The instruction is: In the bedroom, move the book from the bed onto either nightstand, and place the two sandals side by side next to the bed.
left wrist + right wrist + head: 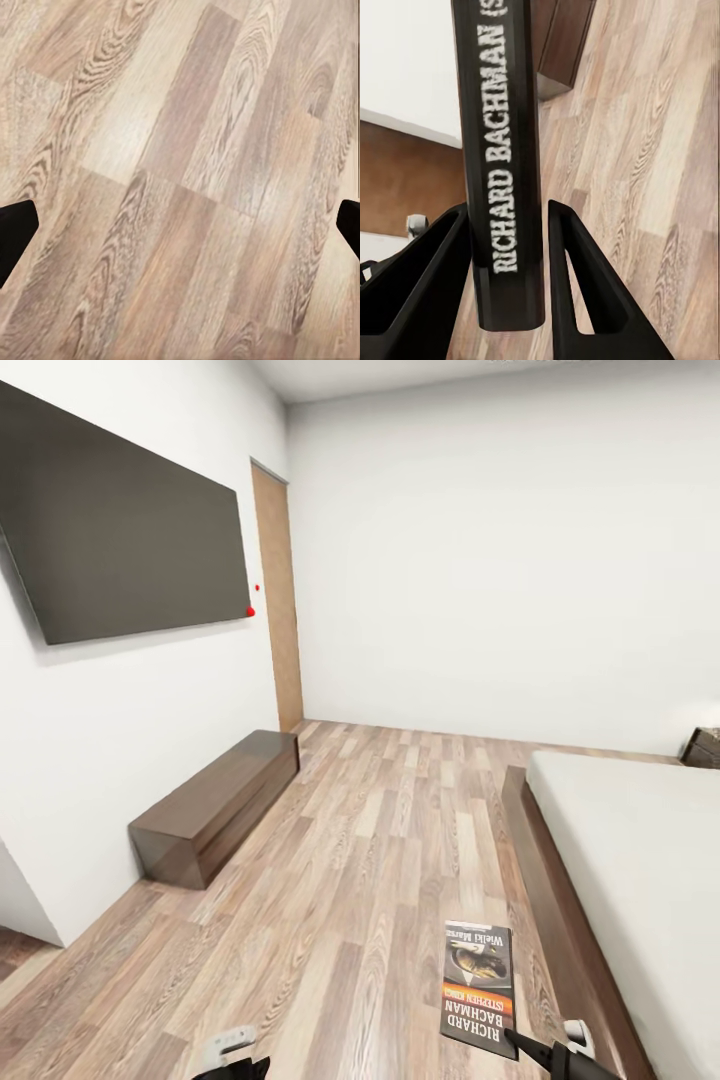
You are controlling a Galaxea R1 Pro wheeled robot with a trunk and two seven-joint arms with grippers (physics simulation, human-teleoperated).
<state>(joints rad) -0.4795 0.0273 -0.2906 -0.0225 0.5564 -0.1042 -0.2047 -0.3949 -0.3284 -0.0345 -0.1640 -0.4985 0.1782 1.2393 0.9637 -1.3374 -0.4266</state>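
The book (479, 987), a thin dark paperback with an orange band and "RICHARD BACHMAN" lettering, hangs above the wood floor beside the bed (640, 860). My right gripper (517, 1041) is shut on its near edge. In the right wrist view the book's spine (502, 172) stands clamped between the two black fingers (585, 292). My left gripper (180, 229) is open over bare floor, its fingertips (15, 232) at that view's edges. A dark-brown nightstand (703, 747) peeks out past the bed's far end. The sandals are out of view.
A long low dark cabinet (220, 805) stands along the left wall under a large black screen (120, 530). A tan wooden door (278, 600) is in the far left corner. Wood-plank floor (390, 830) runs between the cabinet and the bed.
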